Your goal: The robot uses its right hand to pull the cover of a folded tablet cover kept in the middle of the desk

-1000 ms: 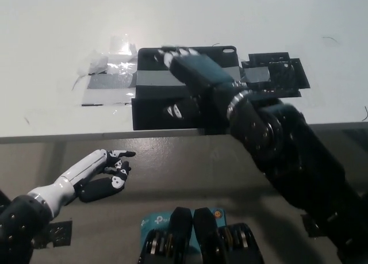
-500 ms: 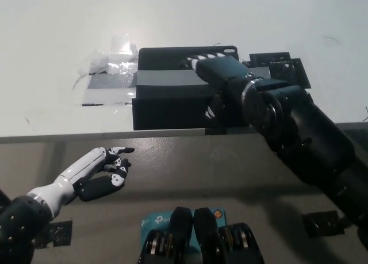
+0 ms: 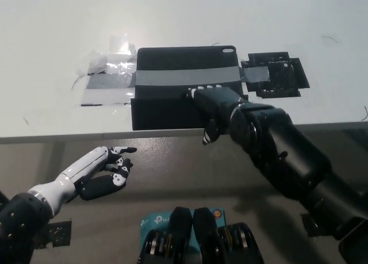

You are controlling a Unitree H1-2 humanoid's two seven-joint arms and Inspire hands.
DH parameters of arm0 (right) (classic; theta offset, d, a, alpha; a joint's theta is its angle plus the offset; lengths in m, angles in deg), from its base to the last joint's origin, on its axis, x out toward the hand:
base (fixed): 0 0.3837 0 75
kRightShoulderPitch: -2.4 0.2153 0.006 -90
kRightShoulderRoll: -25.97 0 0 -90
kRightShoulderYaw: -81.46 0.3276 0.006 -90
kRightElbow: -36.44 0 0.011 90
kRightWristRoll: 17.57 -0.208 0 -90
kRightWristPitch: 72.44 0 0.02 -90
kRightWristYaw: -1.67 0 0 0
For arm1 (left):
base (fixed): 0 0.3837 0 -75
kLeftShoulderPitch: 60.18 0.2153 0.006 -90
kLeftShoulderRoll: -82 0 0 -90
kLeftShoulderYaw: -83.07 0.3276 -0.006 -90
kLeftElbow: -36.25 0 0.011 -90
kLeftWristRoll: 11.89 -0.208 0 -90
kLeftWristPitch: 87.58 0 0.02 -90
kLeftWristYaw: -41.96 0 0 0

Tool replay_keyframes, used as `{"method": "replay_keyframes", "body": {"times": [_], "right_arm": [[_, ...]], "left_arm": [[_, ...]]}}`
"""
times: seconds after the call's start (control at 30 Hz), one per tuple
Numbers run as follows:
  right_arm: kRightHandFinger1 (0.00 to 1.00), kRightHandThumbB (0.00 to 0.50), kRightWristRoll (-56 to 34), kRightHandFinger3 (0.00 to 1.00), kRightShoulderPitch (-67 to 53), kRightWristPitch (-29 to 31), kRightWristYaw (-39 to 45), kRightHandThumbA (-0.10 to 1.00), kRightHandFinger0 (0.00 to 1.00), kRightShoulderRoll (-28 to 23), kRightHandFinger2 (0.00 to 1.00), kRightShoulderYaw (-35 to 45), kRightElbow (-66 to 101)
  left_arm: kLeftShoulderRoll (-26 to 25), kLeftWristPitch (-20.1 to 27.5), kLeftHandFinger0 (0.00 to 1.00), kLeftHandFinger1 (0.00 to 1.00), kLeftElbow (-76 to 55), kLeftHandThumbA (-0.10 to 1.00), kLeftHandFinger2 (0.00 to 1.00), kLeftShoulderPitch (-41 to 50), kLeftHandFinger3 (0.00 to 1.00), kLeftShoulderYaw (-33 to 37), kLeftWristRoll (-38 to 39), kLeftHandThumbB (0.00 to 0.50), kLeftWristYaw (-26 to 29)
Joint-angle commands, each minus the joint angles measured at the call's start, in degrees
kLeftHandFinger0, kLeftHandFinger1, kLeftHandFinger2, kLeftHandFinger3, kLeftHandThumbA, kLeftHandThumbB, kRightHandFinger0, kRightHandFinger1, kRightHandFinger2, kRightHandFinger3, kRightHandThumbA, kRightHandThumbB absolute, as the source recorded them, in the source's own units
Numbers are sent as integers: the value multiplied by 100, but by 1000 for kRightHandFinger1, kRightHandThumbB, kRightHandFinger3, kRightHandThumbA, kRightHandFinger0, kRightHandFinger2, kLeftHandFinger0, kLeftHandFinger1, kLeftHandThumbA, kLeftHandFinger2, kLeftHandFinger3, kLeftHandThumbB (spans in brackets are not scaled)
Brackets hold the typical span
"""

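Moving above the near edge of the black cover [image 3: 172,83] — taped mid-worktop [image 3: 57,22], likely against sliding — the right hand [image 3: 214,103] looks loosely curled, holding nothing; left hand [image 3: 100,173] idles open below.

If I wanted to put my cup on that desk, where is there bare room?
The desk is bare behind the tablet cover and far left. It is crowded mid-desk: tape left, black patch right, right hand at the front edge. The left hand rests below.
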Motion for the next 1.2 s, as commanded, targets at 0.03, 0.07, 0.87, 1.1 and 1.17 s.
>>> {"method": "replay_keyframes", "body": {"times": [0.03,0.07,0.87,1.1,1.17], "right_arm": [[1000,500,94,1000,115,173,-425,1000,1000,-93,1000,177,12],[1000,500,91,1000,93,194,-439,1000,1000,-116,1000,186,39],[1000,487,-195,1000,-659,-197,84,925,1000,-383,1000,514,1093],[1000,476,-219,1000,-1003,-351,75,915,1000,-341,1000,649,1385],[1000,471,-236,1000,-1222,-265,22,937,1000,-393,1000,684,1597]], "left_arm": [[-24,-71,780,828,-47,1000,940,-217,1000,-115,-39,145,-150],[-32,-71,781,828,-49,1000,940,-224,1000,-109,-36,144,-152],[-91,-71,786,819,173,1000,927,-550,1000,-160,-42,180,-250],[-93,-71,775,813,195,1000,914,-562,1000,-193,-39,217,-296],[-102,-71,767,808,236,1000,909,-548,1000,-189,-41,227,-298]]}}
